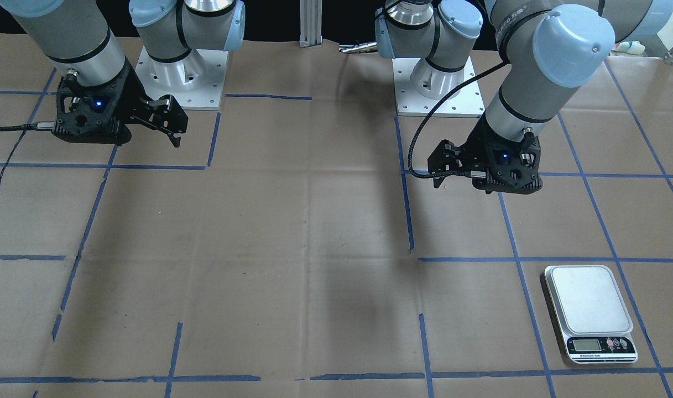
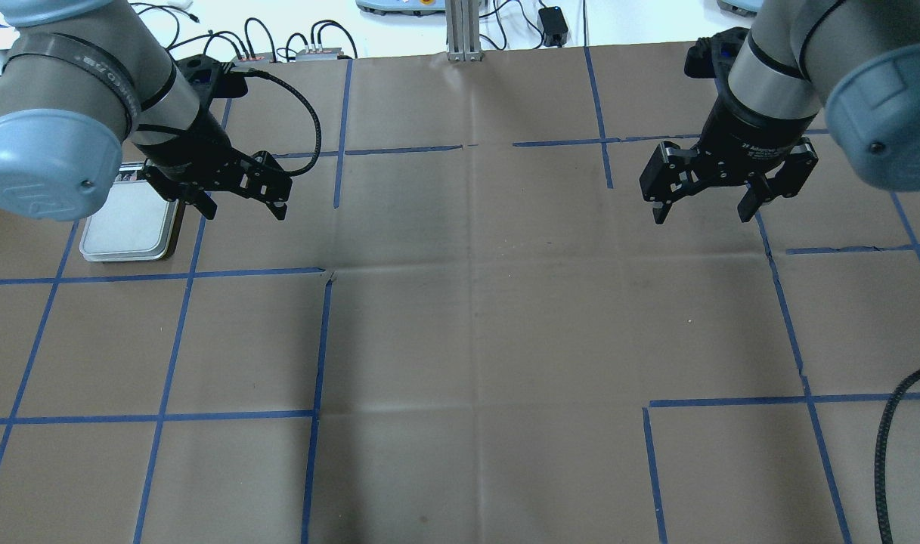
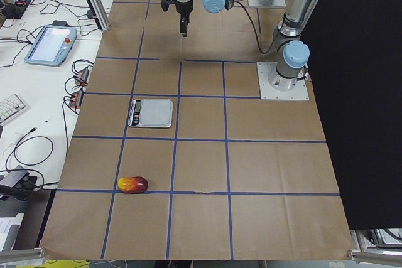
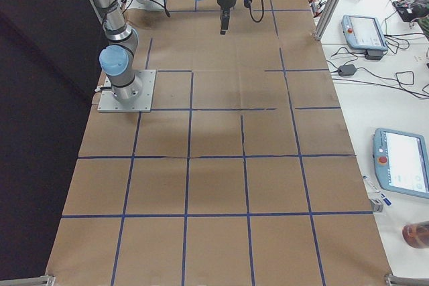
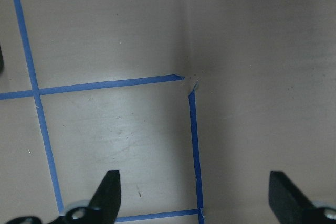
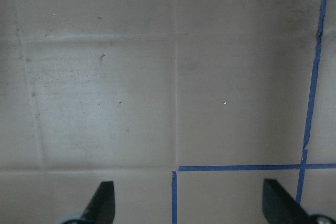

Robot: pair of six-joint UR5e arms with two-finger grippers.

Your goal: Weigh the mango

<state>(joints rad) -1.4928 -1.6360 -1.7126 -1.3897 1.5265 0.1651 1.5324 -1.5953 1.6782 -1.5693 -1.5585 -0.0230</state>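
The mango (image 3: 132, 184), red fading to yellow, lies on the brown table near its left end and shows only in the exterior left view. The white kitchen scale (image 1: 590, 312) sits bare on the table, and also shows in the overhead view (image 2: 131, 223) and the exterior left view (image 3: 151, 112). My left gripper (image 2: 244, 211) hovers open and empty just beside the scale, toward the table's middle, and also shows in the left wrist view (image 5: 197, 198). My right gripper (image 2: 701, 217) hovers open and empty over bare table, as the right wrist view (image 6: 191, 203) shows.
Blue tape lines (image 2: 320, 340) divide the brown paper cover into squares. The arm bases (image 1: 181, 72) stand at the robot's side. Teach pendants (image 4: 402, 169) and cables lie on the white benches beyond the table's far edge.
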